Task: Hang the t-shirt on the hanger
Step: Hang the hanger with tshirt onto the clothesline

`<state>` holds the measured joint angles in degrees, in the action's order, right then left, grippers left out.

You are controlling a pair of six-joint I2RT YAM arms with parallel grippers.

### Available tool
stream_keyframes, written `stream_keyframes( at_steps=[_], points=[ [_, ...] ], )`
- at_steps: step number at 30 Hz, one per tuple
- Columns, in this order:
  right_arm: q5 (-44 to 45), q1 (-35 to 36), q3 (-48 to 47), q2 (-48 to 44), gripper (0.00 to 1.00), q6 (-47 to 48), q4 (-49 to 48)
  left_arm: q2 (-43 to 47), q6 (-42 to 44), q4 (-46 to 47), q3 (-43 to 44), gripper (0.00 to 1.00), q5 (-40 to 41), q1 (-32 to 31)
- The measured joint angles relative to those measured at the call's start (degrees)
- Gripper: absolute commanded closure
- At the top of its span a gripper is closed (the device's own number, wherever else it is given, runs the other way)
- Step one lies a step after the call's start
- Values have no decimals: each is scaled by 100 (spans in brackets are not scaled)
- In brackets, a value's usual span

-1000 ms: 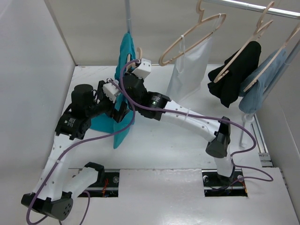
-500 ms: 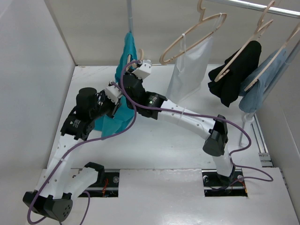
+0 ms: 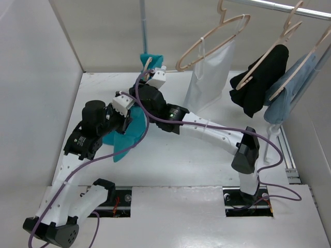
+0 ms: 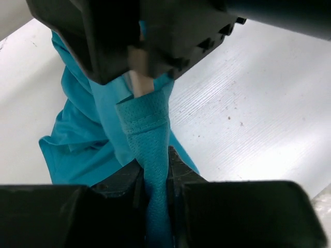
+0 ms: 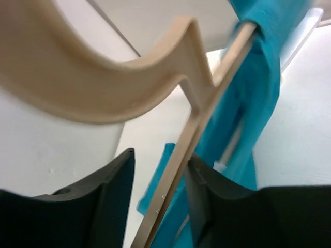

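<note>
The teal t-shirt (image 3: 125, 135) hangs bunched between the two arms, with its top draped over the pale wooden hanger (image 3: 148, 64). My left gripper (image 3: 128, 118) is shut on a rolled fold of the t-shirt (image 4: 150, 129), just below a beige end of the hanger (image 4: 139, 80). My right gripper (image 3: 146, 78) is open. In the right wrist view the hanger (image 5: 199, 116) runs slanting between the right gripper's (image 5: 161, 157) jaws. It lies against the right finger and there is a gap to the left one. The t-shirt (image 5: 261, 88) hangs behind it.
A rail at the back right carries a hanger with a white top (image 3: 209, 72), one with a black garment (image 3: 258, 85) and a pale blue garment (image 3: 289, 95). A vertical pole (image 3: 142, 23) rises behind the t-shirt. White walls close the left and back.
The left gripper closed on the t-shirt. The right jaws have just parted from the hanger. The t-shirt's top now sits lower and further right than a second ago.
</note>
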<state>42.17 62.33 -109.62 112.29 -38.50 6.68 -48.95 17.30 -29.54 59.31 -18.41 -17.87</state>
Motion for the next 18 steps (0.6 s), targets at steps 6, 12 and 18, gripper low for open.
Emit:
stream_keyframes(
  at_steps=[6,12,18],
  points=[
    [-356,0,398,-448,30,516,52,205,-474,-249,269,100,-111,33],
    [-787,0,520,-654,1,1215,175,337,-935,-240,168,100,-151,37],
    [-1095,0,841,-833,1,1687,236,269,-1233,-243,26,100,-125,68]
  ],
)
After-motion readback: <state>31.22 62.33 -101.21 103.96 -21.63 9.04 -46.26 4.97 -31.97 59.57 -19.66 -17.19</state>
